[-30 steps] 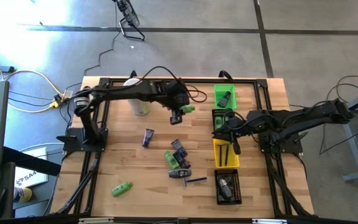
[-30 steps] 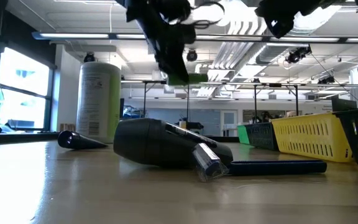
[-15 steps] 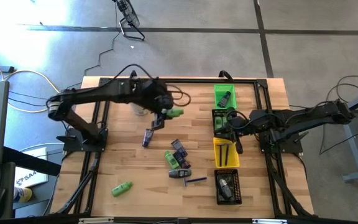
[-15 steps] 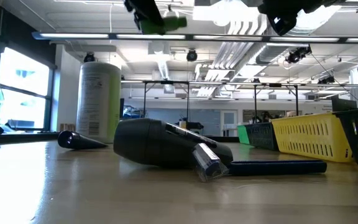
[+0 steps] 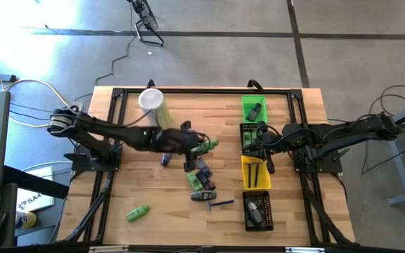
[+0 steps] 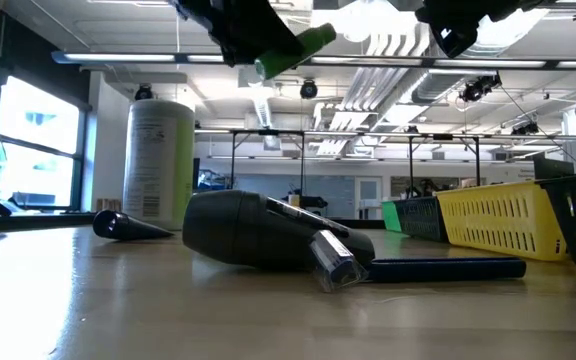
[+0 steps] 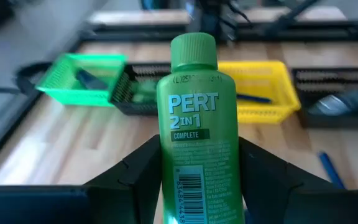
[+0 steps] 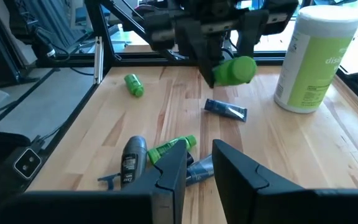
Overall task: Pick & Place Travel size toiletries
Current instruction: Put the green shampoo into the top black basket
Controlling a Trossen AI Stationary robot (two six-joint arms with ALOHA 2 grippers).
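While the left gripper [image 5: 197, 147] hangs above the middle of the table [image 5: 139, 190], its fingers clamped on one green bottle [image 7: 196, 130], two more green bottles lie on the wood: one [image 5: 138, 213] alone near the front left, one [image 5: 194, 180] in the central cluster of tubes [image 5: 204, 172]. Four bins line the right side: green [image 5: 253, 107], black [image 5: 250, 133], yellow [image 5: 255, 172], black [image 5: 257, 211]. Over them waits the right gripper [image 5: 264, 151], fingers nearly together, holding nothing

The left gripper [image 5: 197, 150] holds a bottle [image 5: 207, 146] above the table's [image 5: 139, 186] middle — over the loose pile of toiletries [image 5: 201, 183]; the canister [image 5: 153, 105] stands behind, the bins [image 5: 256, 165] line the right side.
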